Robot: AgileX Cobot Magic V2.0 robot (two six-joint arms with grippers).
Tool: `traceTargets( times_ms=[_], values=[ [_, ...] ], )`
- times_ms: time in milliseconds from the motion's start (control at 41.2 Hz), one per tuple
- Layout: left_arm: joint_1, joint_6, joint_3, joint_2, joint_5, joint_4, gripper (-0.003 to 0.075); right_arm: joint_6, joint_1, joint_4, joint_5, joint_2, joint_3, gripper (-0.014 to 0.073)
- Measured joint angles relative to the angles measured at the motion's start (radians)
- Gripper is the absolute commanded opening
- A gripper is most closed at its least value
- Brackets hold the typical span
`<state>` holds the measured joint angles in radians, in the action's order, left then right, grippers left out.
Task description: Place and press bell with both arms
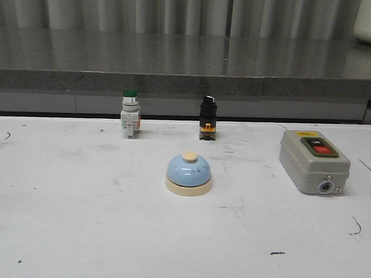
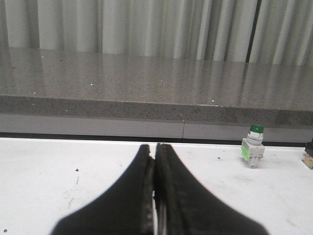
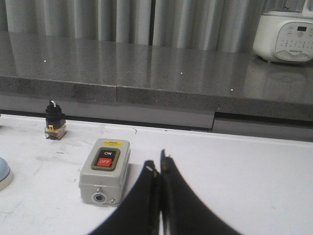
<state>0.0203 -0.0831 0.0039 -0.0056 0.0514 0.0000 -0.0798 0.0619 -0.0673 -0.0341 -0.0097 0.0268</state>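
On the white bench (image 1: 75, 233), near its middle in the front view, the bell (image 1: 188, 174) sits upright: a light-blue dome on a cream base ring, with a cream knob on top. Nothing touches it, and neither arm shows in that view.

Behind the bell and to its left stands a green-capped push button (image 1: 129, 113); behind and slightly to its right stands a black-topped selector switch (image 1: 207, 117). Well to the right lies a grey switch box (image 1: 314, 161) with a black ON button and a red OFF button on its top face. All three stand apart from the bell and from one another. A grey stone ledge (image 1: 177, 61) runs along the far edge of the bench.

Seen from the left wrist, the left gripper (image 2: 155, 169) has its jaws pressed together, with only a thin seam between the black fingers (image 2: 134, 196); they hold nothing. The green-capped push button (image 2: 253, 152) stands well beyond them.

From the right wrist, the right gripper (image 3: 159, 171) is likewise clenched, its jaws meeting with no gap and empty. The switch box (image 3: 104, 171) sits below them and to their left, and they do not touch it. The selector switch (image 3: 55, 121) stands farther back, a sliver of the bell (image 3: 4, 175) shows at the picture's edge, and a white appliance (image 3: 286, 34) rests on the ledge.
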Motion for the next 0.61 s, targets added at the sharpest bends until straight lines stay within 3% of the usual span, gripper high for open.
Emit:
traceTargets(
  times_ms=[607],
  values=[
    [0.0, 0.0, 0.0, 0.0, 0.0, 0.0, -0.002, 0.0, -0.012, -0.002, 0.0, 0.0, 0.0, -0.0068]
  ],
)
